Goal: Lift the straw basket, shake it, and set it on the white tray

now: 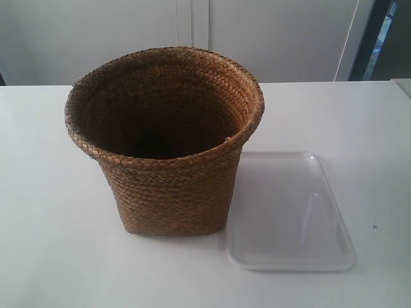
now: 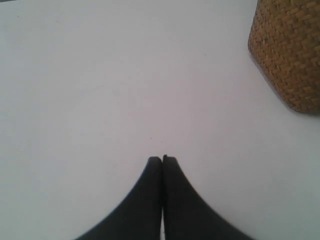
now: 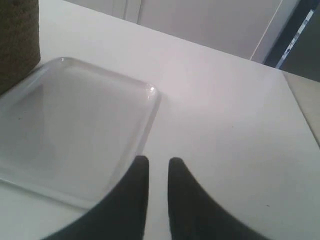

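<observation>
1. The straw basket [image 1: 172,192] stands upright on the white table [image 1: 51,256].
2. The white tray [image 1: 289,212] lies flat just beside the basket's base; whether they touch is unclear.
3. The left gripper [image 2: 161,159] hovers well short of the basket, 2 fingers pressed together.
4. The right gripper [image 3: 155,161] hangs short of the tray, 2 fingers slightly apart, holding nothing.

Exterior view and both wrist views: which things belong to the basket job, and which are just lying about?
Belongs to the job: straw basket, white tray, left hand, right hand.
Just there: white table under them, pale panels behind.
</observation>
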Robot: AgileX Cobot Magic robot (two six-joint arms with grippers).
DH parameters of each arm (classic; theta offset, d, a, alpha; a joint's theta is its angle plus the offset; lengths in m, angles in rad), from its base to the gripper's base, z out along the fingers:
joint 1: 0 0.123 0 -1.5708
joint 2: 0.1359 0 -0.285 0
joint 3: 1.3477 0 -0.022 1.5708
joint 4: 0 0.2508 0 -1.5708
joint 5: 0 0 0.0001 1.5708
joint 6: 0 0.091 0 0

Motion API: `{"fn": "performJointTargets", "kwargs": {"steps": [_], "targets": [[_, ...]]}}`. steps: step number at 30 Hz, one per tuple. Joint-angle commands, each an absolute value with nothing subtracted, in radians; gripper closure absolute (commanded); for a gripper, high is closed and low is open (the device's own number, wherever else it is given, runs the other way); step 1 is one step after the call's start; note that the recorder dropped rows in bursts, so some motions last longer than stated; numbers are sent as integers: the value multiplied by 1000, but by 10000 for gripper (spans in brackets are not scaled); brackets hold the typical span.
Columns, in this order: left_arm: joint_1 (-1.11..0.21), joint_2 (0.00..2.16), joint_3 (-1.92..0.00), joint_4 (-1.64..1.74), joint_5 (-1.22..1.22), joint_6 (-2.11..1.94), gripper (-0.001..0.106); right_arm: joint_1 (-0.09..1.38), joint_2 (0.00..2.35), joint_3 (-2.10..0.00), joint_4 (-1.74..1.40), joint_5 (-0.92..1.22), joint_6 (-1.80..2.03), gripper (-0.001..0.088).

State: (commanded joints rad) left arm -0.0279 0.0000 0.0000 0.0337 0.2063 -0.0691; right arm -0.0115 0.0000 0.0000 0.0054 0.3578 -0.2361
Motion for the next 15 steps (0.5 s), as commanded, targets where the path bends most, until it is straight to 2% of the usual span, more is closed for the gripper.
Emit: {"fn": "performJointTargets", "kwargs": {"steps": [15], "targets": [[-28,0,0,34,188,-61,1053,-12,0,0,-37,358,-294,719]]}}
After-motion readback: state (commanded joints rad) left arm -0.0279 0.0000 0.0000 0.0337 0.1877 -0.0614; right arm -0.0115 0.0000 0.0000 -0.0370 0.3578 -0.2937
